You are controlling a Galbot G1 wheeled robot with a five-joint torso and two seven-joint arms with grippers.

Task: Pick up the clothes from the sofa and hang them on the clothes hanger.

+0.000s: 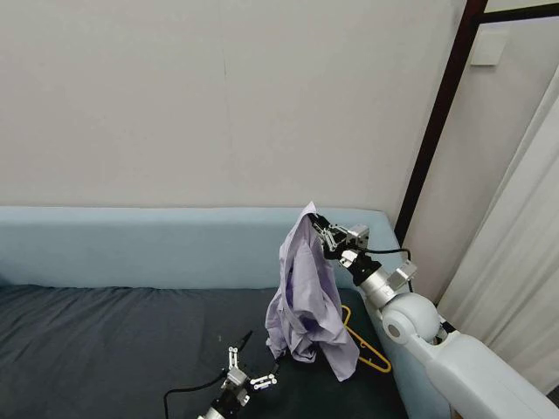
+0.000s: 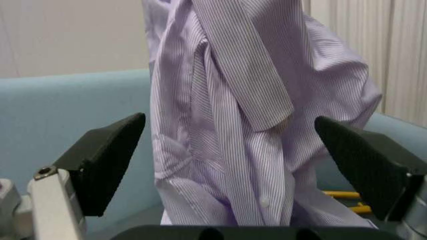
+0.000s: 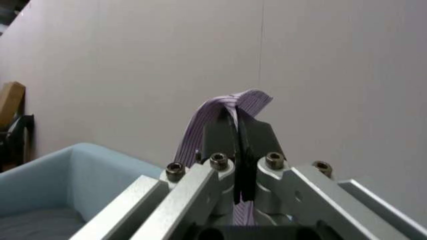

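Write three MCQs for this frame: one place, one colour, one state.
1. Where is the yellow hanger? A on the sofa seat; B on the wall; C on the floor.
2. What colour is the shirt? A white; B purple striped; C grey.
3. State of the right tool? A open; B shut on hanger; C shut on shirt.
Key: 1A, it lies on the seat behind the shirt. 2B, fine stripes show in the left wrist view. 3C, fabric is pinched between its fingers; the left tool sits open, low by the hem.
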